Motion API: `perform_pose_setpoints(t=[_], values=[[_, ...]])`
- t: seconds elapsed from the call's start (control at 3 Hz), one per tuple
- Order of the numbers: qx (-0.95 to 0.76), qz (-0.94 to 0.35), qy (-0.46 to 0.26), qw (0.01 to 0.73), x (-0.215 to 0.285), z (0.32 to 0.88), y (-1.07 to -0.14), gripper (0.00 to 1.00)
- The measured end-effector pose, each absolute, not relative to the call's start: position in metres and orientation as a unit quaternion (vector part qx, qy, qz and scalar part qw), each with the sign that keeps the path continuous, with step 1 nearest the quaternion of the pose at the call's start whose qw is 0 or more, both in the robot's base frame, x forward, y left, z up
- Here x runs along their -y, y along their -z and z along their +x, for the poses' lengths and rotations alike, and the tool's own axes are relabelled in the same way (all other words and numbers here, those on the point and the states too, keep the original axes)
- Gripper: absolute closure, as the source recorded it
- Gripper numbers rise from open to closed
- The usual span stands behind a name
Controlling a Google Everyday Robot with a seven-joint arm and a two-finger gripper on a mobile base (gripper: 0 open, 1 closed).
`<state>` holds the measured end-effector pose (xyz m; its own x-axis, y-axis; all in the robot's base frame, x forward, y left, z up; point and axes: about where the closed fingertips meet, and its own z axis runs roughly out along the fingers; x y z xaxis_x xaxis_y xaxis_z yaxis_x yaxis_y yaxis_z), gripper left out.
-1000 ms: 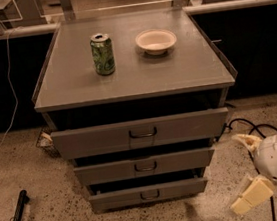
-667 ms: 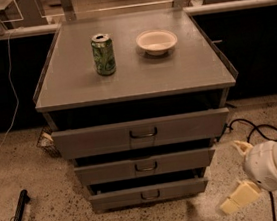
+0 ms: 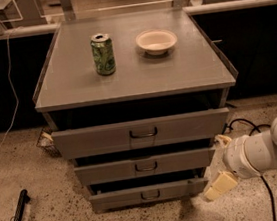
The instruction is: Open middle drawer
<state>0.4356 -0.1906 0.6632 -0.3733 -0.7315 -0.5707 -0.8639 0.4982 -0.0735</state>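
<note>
Middle drawer [image 3: 185,161]: second front down, under the front edge of the desk [image 3: 174,73]. Loop handle [image 3: 146,167] untouched. My gripper [image 3: 220,163] hangs off the front right corner, spread, holding nothing. Risk: handles stack closely, and a low approach could hook the bottom drawer [image 3: 119,199] instead.

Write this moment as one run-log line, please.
middle drawer: handle not held | gripper: low, right of cabinet, away from handle | on top: green can, white bowl
</note>
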Motion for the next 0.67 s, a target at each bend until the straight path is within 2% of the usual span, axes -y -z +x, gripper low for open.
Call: perform_pose_setpoints(t=[0.67], values=[[-0.813,-0.493,-0.132,0.281,0.176,0.437,-0.653,0.0]])
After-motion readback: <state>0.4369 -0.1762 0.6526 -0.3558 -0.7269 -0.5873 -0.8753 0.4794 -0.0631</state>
